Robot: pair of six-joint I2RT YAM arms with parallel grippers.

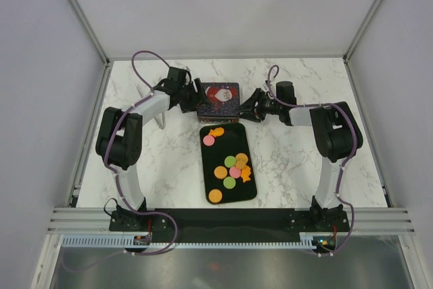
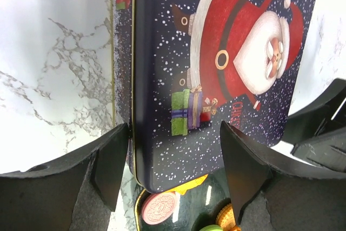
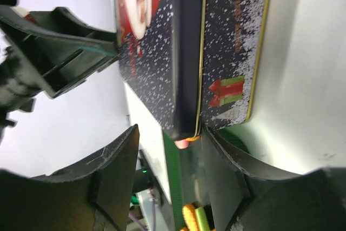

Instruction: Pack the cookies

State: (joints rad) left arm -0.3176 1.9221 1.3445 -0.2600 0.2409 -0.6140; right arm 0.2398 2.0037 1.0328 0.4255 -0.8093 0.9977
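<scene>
A dark blue tin with a Santa lid stands at the far end of the black tray. Several cookies in orange, pink and green lie loose on the tray. My left gripper is at the tin's left side, open. In the left wrist view its jaws straddle the tin's near corner, one finger against the side wall. A pink cookie shows below that corner. My right gripper is at the tin's right side. Its jaws stand apart around the tin's corner edge.
The marble table is walled by white panels on three sides. Both arm bases are bolted to the near rail. The other arm's gripper shows past the tin in the left wrist view.
</scene>
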